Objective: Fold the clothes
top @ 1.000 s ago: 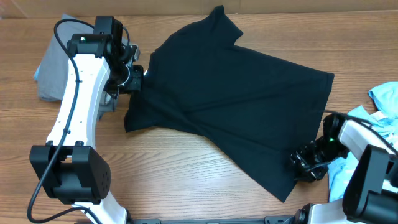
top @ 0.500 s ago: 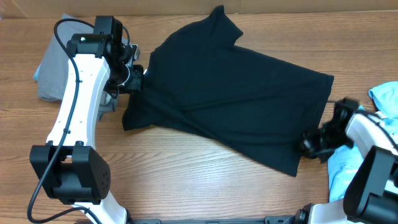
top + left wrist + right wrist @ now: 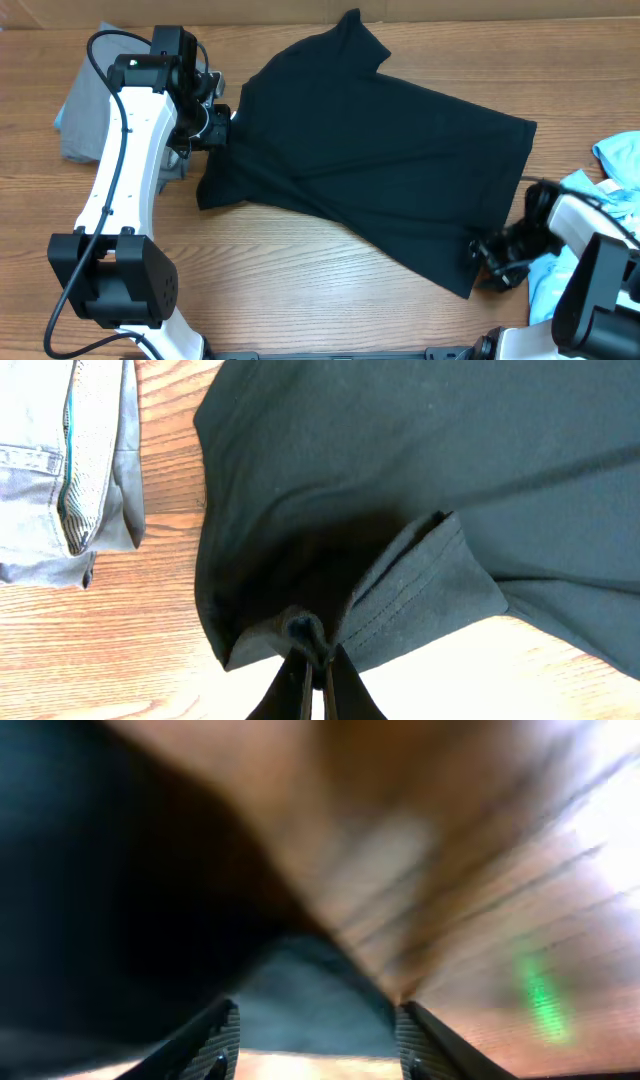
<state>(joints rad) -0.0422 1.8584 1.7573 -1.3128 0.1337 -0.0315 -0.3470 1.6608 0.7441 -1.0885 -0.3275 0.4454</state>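
The black T-shirt (image 3: 380,150) lies spread across the wooden table, slanting from upper left to lower right. My left gripper (image 3: 215,125) is shut on the shirt's left sleeve edge (image 3: 310,635); its jaws (image 3: 318,670) pinch bunched black cloth. My right gripper (image 3: 490,262) sits at the shirt's lower right corner, open; its jaws (image 3: 315,1030) are wide apart with a blurred corner of black cloth (image 3: 310,1000) between them. Folded grey trousers (image 3: 85,110) lie at far left, also in the left wrist view (image 3: 60,460). The light-blue printed shirt (image 3: 615,190) lies at the right edge.
The left arm (image 3: 125,170) stretches from the front left base up to the shirt's sleeve. The right arm (image 3: 600,260) reaches in from the front right, over the light-blue cloth. Bare wood (image 3: 300,290) shows along the front of the table.
My right gripper lifted right, off the shirt's corner, then came back down and left to it. The shirt's lower right corner shifted slightly. The left gripper has not moved.
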